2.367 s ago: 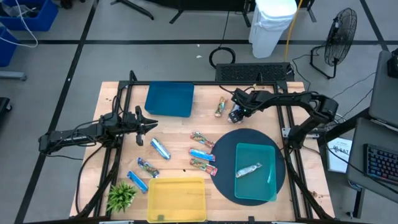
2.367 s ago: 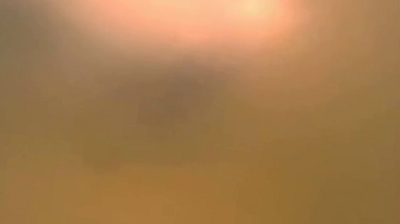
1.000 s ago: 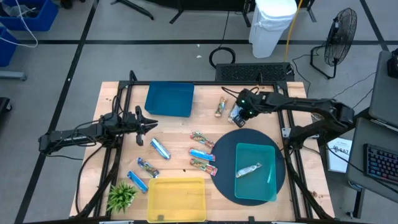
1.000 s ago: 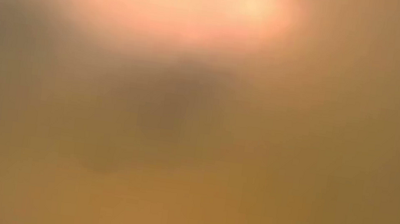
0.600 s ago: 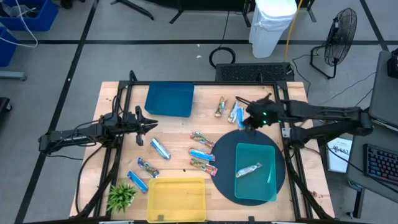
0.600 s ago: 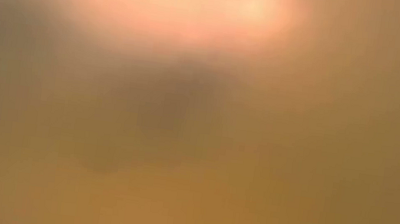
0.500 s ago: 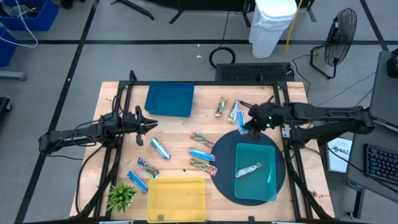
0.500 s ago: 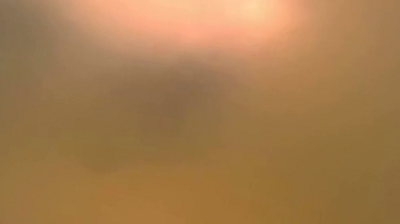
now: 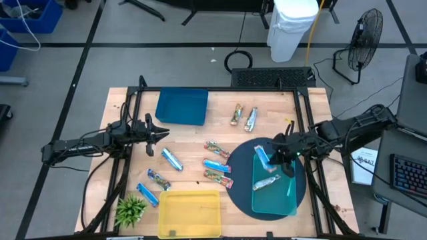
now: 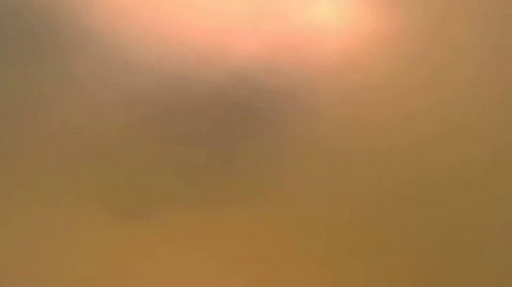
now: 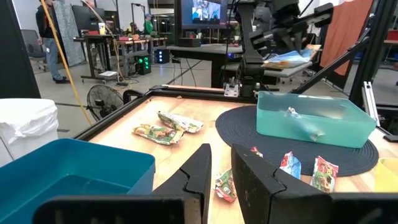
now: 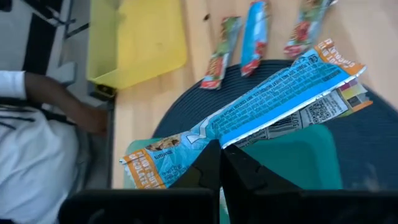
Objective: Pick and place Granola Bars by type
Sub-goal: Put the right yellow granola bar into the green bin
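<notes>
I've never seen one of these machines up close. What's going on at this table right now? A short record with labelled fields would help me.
Right end effector: shut on a blue granola bar, held above the teal tray
Teal tray: sits on a dark round mat, one silver-wrapped bar inside
Left end effector: idle at the table's left side, holding nothing
Yellow tray: no bars visible inside
Dark blue tray: no bars visible inside
Loose bars: several on the wood, two near the far edge
Low view: blurred, shows nothing

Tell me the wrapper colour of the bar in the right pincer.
Blue with orange ends, on the bar in the right pincer; clearest in the right wrist view.
</notes>
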Controlling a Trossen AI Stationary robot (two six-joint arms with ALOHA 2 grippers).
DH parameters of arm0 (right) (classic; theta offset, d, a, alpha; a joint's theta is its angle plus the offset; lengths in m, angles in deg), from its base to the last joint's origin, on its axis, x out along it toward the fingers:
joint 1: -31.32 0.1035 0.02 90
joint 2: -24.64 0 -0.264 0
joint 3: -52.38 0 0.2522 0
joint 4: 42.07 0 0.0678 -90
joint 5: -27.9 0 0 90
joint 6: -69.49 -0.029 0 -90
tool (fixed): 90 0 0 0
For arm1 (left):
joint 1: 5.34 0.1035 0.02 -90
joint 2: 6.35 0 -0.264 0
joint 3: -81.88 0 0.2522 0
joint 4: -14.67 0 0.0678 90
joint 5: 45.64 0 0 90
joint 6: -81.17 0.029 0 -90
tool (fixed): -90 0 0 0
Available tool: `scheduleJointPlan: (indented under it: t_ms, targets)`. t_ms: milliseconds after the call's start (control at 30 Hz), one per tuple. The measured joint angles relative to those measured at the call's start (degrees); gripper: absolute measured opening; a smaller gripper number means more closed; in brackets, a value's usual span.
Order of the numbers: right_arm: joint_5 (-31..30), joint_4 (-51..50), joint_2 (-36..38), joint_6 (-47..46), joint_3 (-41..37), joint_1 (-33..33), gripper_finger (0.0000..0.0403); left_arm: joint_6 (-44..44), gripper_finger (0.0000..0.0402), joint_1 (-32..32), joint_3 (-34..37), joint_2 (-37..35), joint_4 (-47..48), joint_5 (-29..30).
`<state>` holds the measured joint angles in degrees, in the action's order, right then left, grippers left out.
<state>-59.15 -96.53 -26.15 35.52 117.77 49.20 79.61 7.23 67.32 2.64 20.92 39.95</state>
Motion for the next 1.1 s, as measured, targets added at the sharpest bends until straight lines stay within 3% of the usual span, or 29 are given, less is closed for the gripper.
scheduleJointPlan:
  t_ms: [300, 1100]
  targets:
    - [-2.94, 0.25, 0.00, -1.37, -0.04, 4.03, 0.0000, 0.00, 0.0070, 0.00, -0.01, -0.01, 0.00, 0.00]
    - [-3.09, 0.19, 0.00, -1.03, -0.07, 4.04, 0.0000, 0.00, 0.0070, -0.01, 0.00, 0.00, 0.00, 0.00]
